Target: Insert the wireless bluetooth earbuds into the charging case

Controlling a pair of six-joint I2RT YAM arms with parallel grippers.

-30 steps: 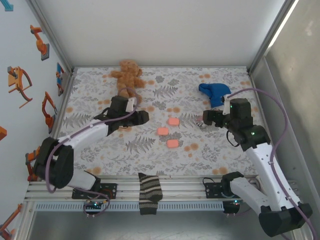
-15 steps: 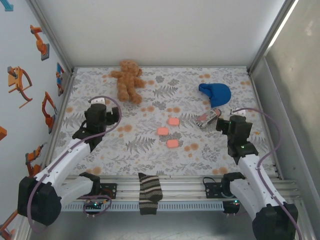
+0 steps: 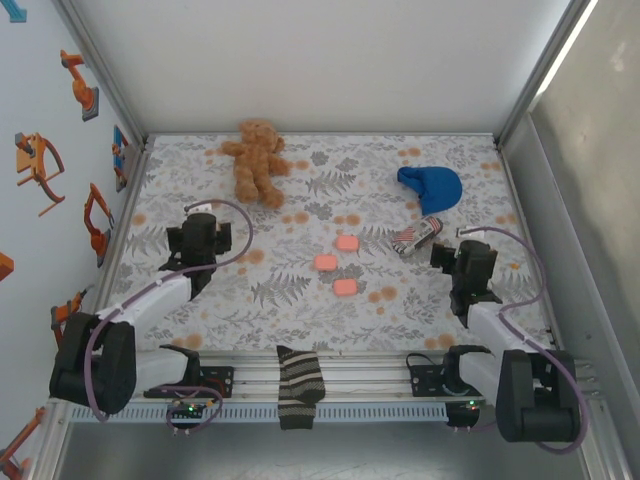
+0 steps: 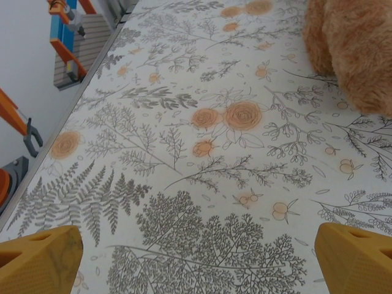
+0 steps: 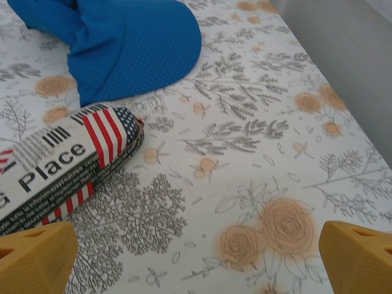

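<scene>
Evidently neither arm is engaged: the left end effector (image 4: 196, 260) and the right end effector (image 5: 196, 260) both stand spread wide and empty over the bench (image 3: 300, 318), well apart from the three pink charging cases (image 3: 326, 263) clustered mid-bench, likely so either arm can reach them. The earbuds are too small to make out.

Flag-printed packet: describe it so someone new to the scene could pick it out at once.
On the right half of the floral table, find the blue cap near the back. The small packet lies just in front of it. It alone bears red-and-white stripes, stars and black lettering, unlike the plain pink cases mid-table.
</scene>
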